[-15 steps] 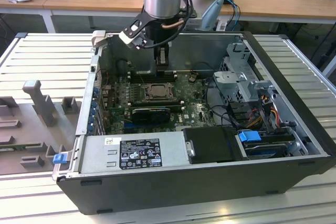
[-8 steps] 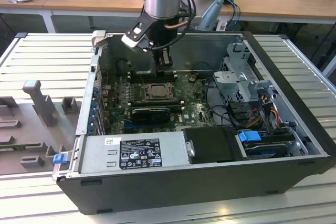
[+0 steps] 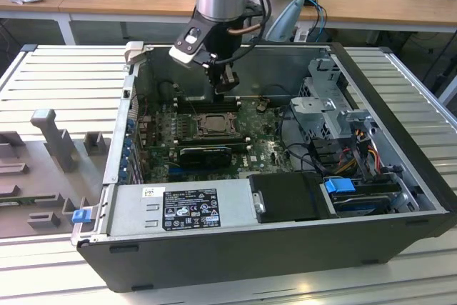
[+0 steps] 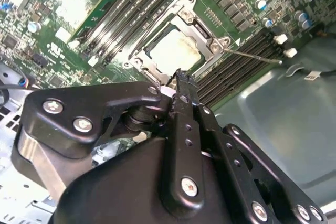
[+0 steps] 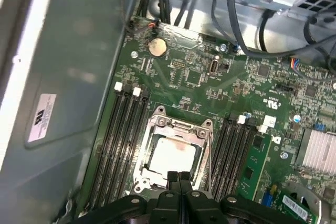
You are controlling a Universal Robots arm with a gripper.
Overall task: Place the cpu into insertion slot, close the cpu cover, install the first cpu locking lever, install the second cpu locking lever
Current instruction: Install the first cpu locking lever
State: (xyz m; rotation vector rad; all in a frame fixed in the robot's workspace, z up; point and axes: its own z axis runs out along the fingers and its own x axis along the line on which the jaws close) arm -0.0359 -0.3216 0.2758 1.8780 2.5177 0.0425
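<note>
Hand (image 3: 226,87), fingers pinched shut on nothing, hangs at the cpu's (image 3: 213,123) twelve o'clock in the exterior view; cover (image 5: 178,127) down.

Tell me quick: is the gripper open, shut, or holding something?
Gripper: shut, nothing visible in its grasp; it is poised close to the cpu, which lies under the lowered cover.

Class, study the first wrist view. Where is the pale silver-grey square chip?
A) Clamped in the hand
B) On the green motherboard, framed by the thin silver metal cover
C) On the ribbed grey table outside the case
B: in the first wrist view the pale silver-grey square chip lies flat inside the thin silver metal cover on the green motherboard.
</note>
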